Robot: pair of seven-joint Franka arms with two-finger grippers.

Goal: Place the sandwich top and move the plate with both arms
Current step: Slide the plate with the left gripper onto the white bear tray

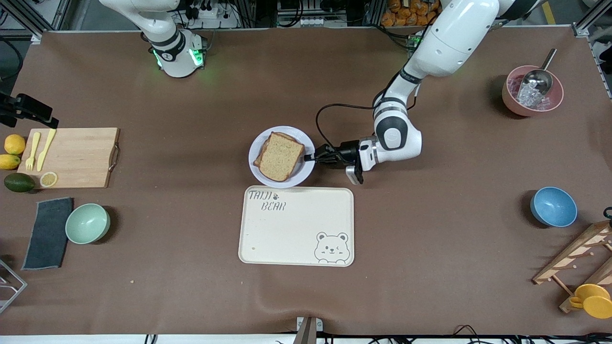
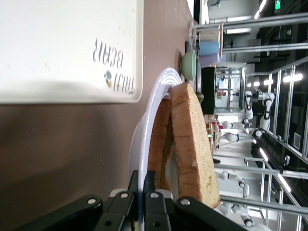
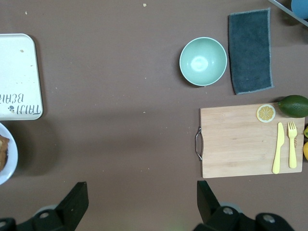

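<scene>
With the sandwich top (image 1: 280, 155) already lying on the plate (image 1: 261, 171) just beside the tray (image 1: 296, 225), the plate's rim is being pinched by the closed left gripper (image 1: 311, 157), while the wide-open right gripper (image 3: 139, 202) is being held waiting above the table.

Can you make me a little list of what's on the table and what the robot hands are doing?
sandwich top: on the plate, over another slice
left gripper: shut on the plate's rim
right gripper: open, over bare table, waiting
tray: nearer the front camera than the plate
cutting board: toward the right arm's end
</scene>
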